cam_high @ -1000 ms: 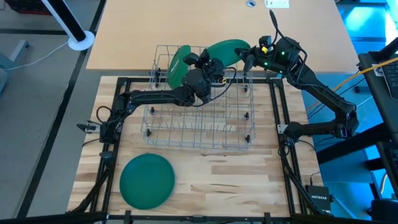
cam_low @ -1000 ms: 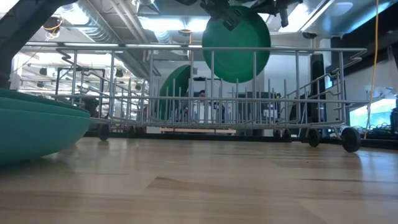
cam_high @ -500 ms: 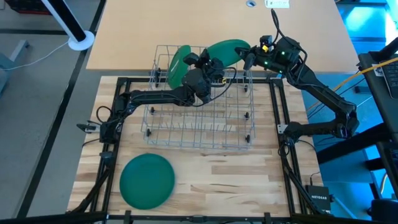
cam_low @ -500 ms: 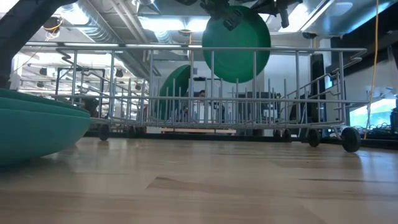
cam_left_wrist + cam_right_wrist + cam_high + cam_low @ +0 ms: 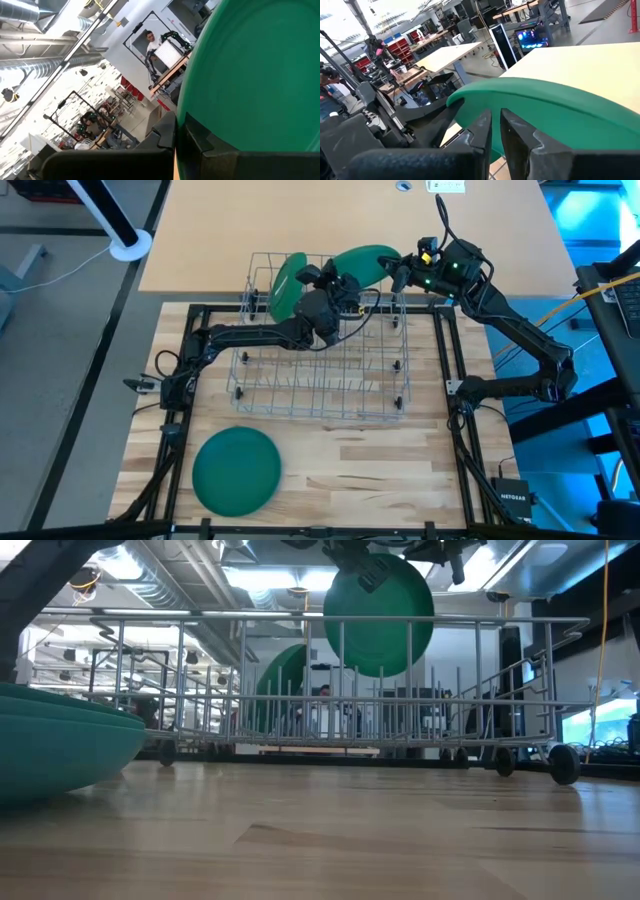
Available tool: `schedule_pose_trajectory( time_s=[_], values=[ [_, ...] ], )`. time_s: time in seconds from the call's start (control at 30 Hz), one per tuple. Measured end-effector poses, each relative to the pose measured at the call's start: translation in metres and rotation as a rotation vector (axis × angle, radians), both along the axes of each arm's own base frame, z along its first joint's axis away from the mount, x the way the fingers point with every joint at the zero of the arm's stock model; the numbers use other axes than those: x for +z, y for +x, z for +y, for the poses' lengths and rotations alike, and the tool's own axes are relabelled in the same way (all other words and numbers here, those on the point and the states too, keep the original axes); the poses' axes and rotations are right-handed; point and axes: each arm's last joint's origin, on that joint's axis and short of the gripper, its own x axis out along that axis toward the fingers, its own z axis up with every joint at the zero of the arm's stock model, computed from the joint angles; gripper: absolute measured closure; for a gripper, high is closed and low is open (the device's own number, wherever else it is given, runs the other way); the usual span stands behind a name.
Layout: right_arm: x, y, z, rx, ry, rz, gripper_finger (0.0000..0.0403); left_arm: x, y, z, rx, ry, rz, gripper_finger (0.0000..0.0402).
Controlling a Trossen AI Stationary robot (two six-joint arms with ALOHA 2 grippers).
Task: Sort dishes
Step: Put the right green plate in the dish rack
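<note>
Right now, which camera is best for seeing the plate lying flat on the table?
The high view: the flat plate shows whole and round on the wooden table, in front of the wire rack. The low view catches only its rim edge-on. Neither wrist view shows it.

In the low view, the stack of teal round plastic plates point(image 5: 55, 745) beside the wire dish rack point(image 5: 330, 690) is cut off by the picture's left edge, so their number cannot be counted. Above the rack, the right gripper's fingers point(image 5: 375, 570) run off the top edge. The left wrist view shows the green round plate point(image 5: 255, 80) only partly, cropped at the right edge.
</note>
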Motion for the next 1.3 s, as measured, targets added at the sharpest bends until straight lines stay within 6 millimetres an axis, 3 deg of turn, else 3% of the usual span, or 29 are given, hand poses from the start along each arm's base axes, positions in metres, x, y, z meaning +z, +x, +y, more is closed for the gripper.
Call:
schedule_pose_trajectory(
  time_s=[0.23,0.53,1.3],
  values=[
    [0.0003,-0.0006,-0.001,-0.041,0.031,-0.022,0.0359,-0.0002,0.0001,0.0,0.0,-0.001,0.004,0.0401],
    [0.0001,-0.0012,-0.0019,-0.106,0.379,-0.238,0.0358,-0.0002,0.0005,-0.0017,-0.004,0.0,0.006,0.0401],
    [-0.0003,-0.0023,-0.0034,-0.172,0.319,-0.211,0.0358,-0.0001,0.0017,-0.0069,-0.016,0.0,0.008,0.0401]
  ],
)
